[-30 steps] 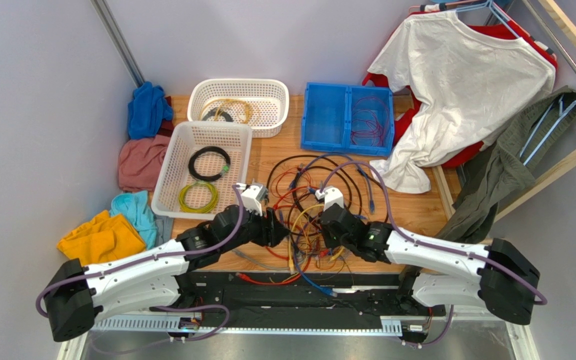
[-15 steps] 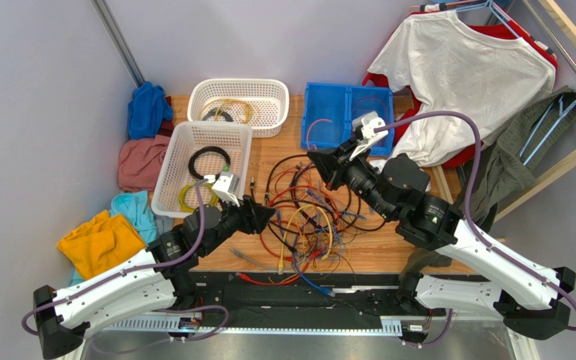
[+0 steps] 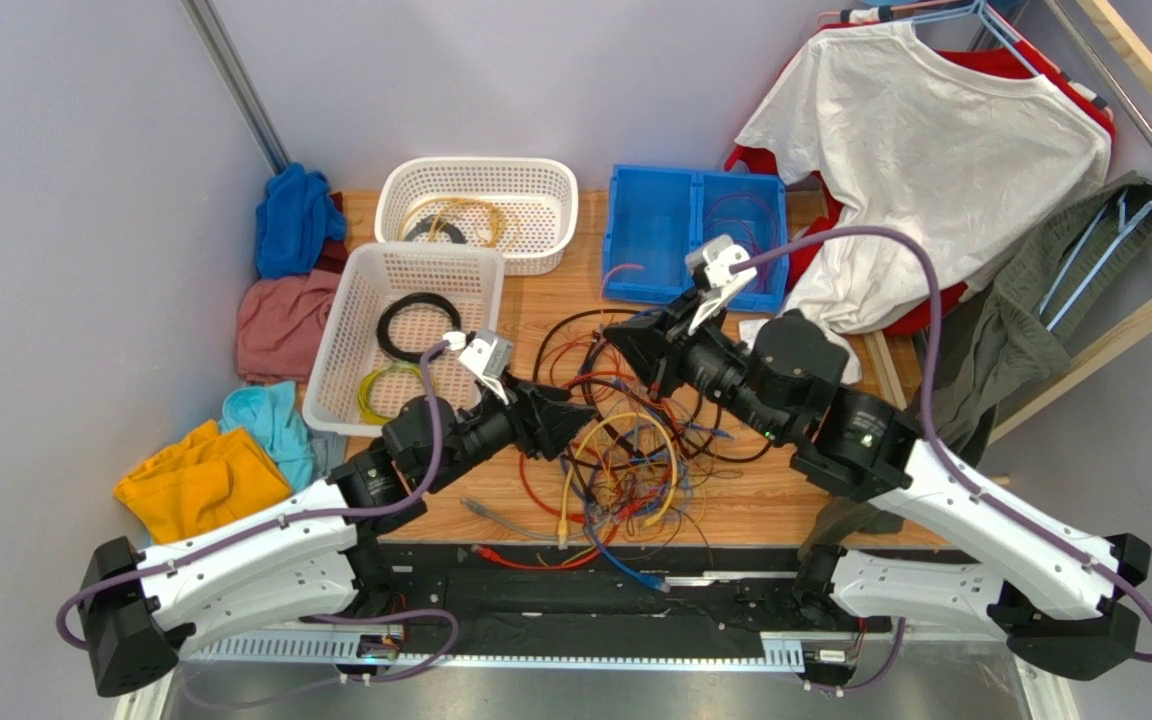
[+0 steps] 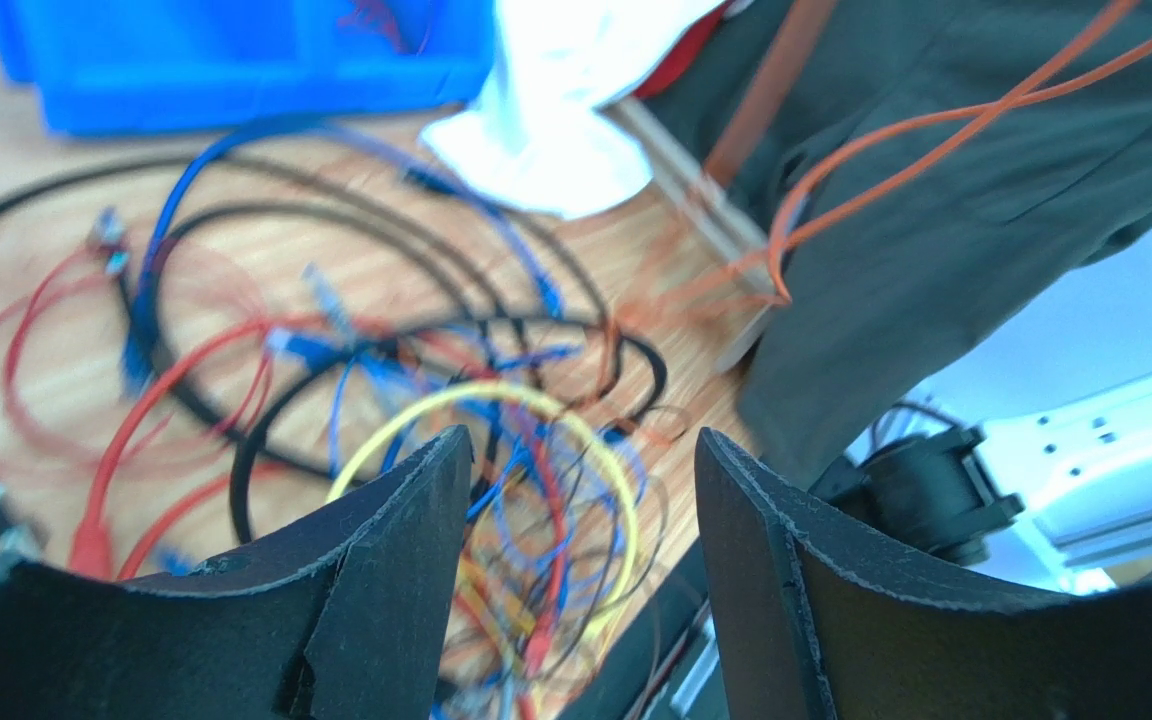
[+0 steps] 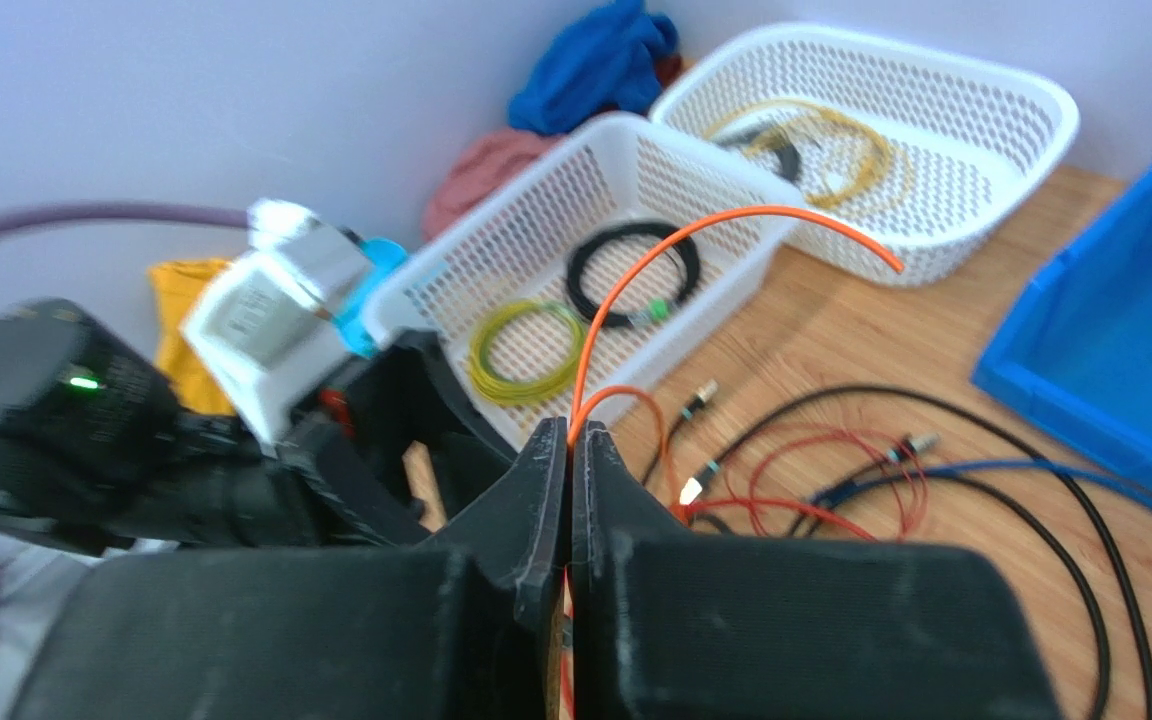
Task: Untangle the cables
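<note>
Since half a second ago, the left tool (image 3: 555, 423) has moved a little right and far, up to the left edge of the cables (image 3: 639, 450). The right tool (image 3: 620, 333) has come slightly down and left.

The right tool is closed on one orange cable (image 5: 657, 240) and holds it above the desk (image 3: 763, 510). I think the reason is to draw this one strand up and out of the knot. The left tool hangs well above the tangle with its jaws apart and nothing between them. It is probably there to pin the other strands down or to take a second one.

The cables lie in the middle of the desk, between the two tools, with some loops reaching toward the far side.

Counted: two arms; two white baskets, the near basket (image 3: 330, 375) and the far basket (image 3: 537, 173); one blue bin (image 3: 617, 225) with two compartments. The near basket holds two neat coils, one black coil (image 3: 417, 326) and one yellow-green coil (image 3: 394, 393). The strands in the tangle are too many and too crossed to count; I can tell red, orange, yellow, black and blue ones.
</note>
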Robot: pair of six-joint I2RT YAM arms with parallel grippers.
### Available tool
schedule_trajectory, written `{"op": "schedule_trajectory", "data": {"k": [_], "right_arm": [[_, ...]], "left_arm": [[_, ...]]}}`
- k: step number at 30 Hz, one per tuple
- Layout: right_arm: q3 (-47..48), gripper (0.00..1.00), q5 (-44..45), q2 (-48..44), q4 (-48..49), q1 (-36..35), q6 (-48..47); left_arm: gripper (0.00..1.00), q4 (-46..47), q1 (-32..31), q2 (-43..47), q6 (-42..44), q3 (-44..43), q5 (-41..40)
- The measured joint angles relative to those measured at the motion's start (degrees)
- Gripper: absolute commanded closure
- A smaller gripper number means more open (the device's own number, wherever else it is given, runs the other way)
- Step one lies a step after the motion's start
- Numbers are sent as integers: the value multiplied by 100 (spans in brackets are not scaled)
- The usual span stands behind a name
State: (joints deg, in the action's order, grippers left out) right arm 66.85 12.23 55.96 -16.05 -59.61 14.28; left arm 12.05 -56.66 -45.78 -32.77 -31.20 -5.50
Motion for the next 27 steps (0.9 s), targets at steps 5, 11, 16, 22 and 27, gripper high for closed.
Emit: {"op": "schedule_trajectory", "data": {"k": [5, 11, 16, 22, 27], "right_arm": [[1209, 100, -546, 79, -350, 0, 24], [1582, 100, -1010, -164, -468, 0, 118], [2522, 100, -1174, 195, -946, 0, -4], [2964, 100, -1069, 61, -955, 0, -219], [2184, 100, -717, -426, -887, 0, -240]], "left_arm": [[34, 890, 0, -518, 59, -31, 155], [34, 1182, 0, -1156, 151, -544, 275], [93, 1259, 0, -1600, 258, -1207, 420], [100, 1047, -2, -2299, 389, -1611, 273], [69, 267, 2, -2660, 216, -1585, -142]]}}
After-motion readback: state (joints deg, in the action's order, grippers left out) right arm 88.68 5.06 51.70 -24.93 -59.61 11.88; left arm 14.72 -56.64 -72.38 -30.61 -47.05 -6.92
